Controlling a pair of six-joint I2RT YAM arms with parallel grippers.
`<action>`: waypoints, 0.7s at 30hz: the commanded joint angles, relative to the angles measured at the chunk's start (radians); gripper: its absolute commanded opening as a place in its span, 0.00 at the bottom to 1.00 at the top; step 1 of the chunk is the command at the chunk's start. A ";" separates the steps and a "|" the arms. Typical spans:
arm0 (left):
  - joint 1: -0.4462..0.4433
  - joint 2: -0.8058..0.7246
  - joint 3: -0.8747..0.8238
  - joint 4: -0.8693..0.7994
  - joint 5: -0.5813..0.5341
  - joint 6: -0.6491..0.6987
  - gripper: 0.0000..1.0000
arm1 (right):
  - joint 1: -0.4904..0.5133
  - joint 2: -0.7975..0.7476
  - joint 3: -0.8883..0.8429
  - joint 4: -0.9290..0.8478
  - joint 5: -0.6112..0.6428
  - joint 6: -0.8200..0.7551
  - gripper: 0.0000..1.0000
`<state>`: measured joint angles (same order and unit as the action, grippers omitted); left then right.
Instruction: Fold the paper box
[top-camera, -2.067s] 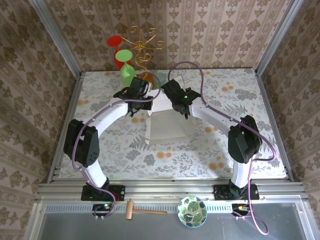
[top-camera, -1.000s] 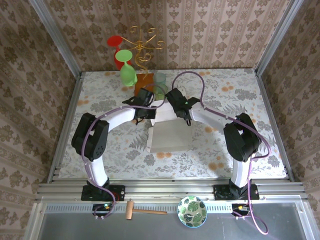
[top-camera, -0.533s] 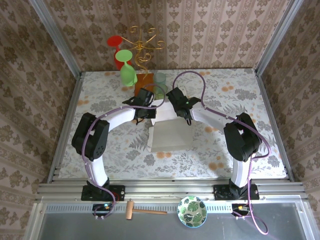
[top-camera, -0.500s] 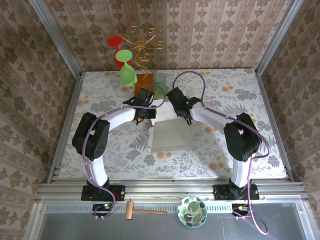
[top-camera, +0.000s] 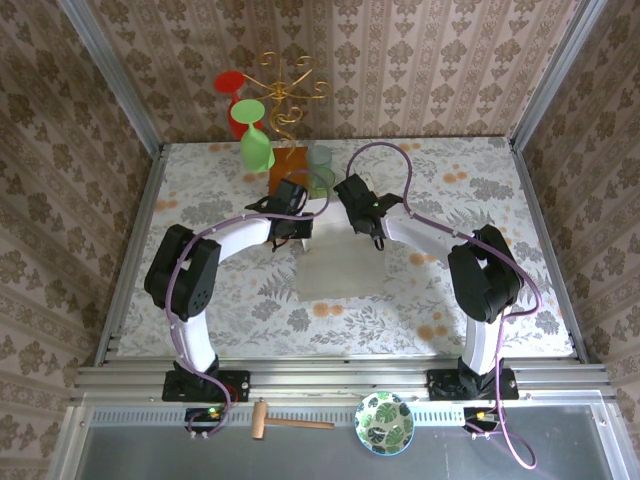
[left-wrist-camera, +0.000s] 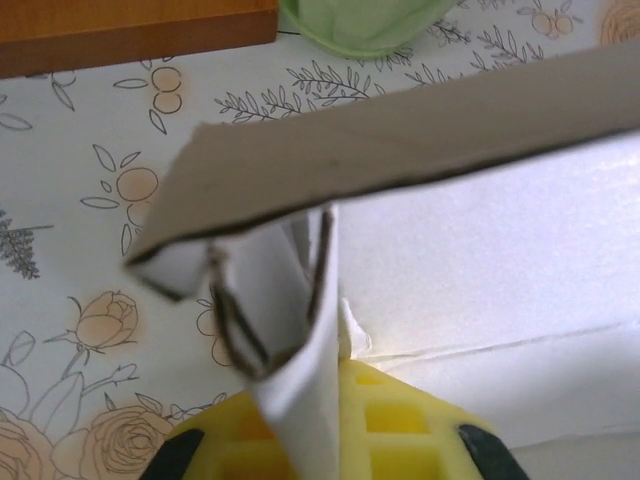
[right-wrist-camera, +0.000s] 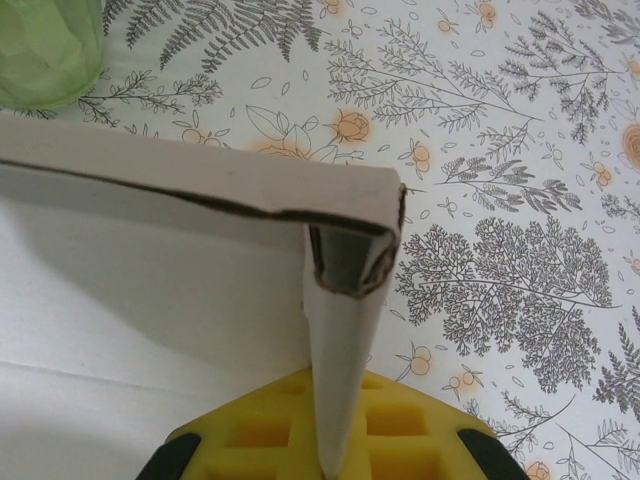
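Note:
The paper box (top-camera: 340, 268) lies pale and open-topped mid-table, its back wall raised. My left gripper (top-camera: 293, 218) is at the back left corner and my right gripper (top-camera: 362, 216) at the back right corner. In the left wrist view the yellow pads (left-wrist-camera: 410, 420) of the left gripper (left-wrist-camera: 325, 400) are shut on the upright left side flap of the paper box (left-wrist-camera: 480, 270). The right wrist view has the right gripper (right-wrist-camera: 335, 420) shut on the folded right side wall of the paper box (right-wrist-camera: 150, 290), where it meets the back wall.
An orange block (top-camera: 287, 170) and a translucent green cup (top-camera: 321, 163) stand just behind the box. A gold stand (top-camera: 285, 95) with red and green glasses is at the far edge. A wooden hammer (top-camera: 285, 423) and a patterned bowl (top-camera: 384, 422) lie on the near ledge.
Both arms have lowered and drawn in on the box's back corners since two seconds ago. Over the last second the box has settled flatter on the table.

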<state>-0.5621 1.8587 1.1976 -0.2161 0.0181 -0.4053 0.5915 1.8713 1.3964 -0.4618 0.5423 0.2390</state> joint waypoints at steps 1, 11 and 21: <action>0.004 0.007 -0.028 -0.061 -0.043 -0.002 0.00 | -0.008 -0.006 0.002 -0.037 0.019 0.012 0.00; -0.030 0.066 0.036 -0.231 -0.256 -0.047 0.00 | -0.005 0.000 0.020 -0.056 0.023 0.034 0.00; -0.057 0.142 0.125 -0.375 -0.389 -0.143 0.00 | -0.003 0.006 0.031 -0.061 0.012 0.040 0.00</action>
<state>-0.6342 1.9202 1.3201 -0.3992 -0.2192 -0.4976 0.5938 1.8713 1.3987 -0.4713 0.5148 0.2630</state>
